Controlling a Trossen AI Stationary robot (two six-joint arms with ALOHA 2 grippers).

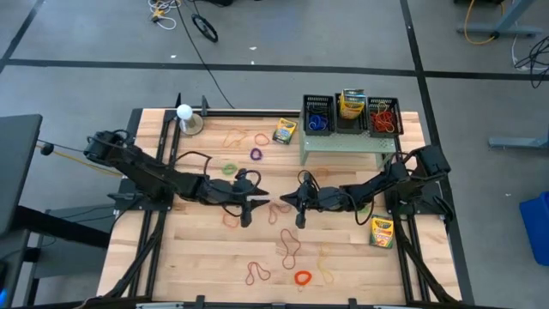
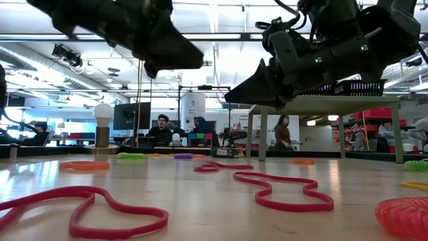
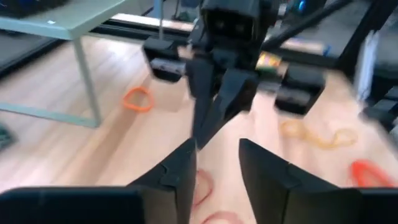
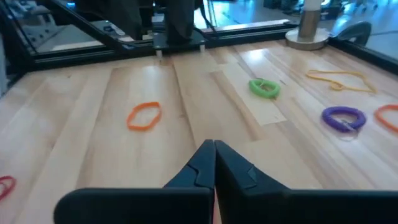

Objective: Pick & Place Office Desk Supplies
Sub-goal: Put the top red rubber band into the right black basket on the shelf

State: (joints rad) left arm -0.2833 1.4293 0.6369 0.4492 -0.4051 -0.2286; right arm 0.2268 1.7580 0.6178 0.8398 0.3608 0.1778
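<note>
- Two dark arms meet nose to nose over the middle of the wooden table [image 1: 197, 257], seen from above.
- The left gripper [image 3: 214, 165] holds its jaws parted by a narrow gap with nothing between them; a pale red rubber-band loop [image 3: 200, 186] lies on the wood directly beneath that gap.
- The right gripper [image 4: 214, 163] has its fingertips pressed together and empty, and it points straight at the left one, tip close to tip.
- Ahead of the closed right jaws lie an orange band [image 4: 144, 116], a green ring [image 4: 264, 88] and, off to one side, a purple ring [image 4: 343, 117].
- Beyond the left jaws an orange ring [image 3: 137, 99] rests beside a leg of the pale green stand [image 1: 343, 142].
- Three black baskets [image 1: 351, 115] sit on top of that stand, holding blue, yellow and red-orange items.
- One crayon box [image 1: 285, 130] lies just beside the stand; a second crayon box [image 1: 381, 232] lies behind the right gripper, near the table's edge.
- More red and orange loops [image 1: 290, 249] are scattered on the boards below both sets of jaws.
- A white ball on a round base [image 1: 185, 118] stands at the far corner, well apart from the grippers.
- In the low view, people [image 2: 161, 128] sit in the room behind the table.
</note>
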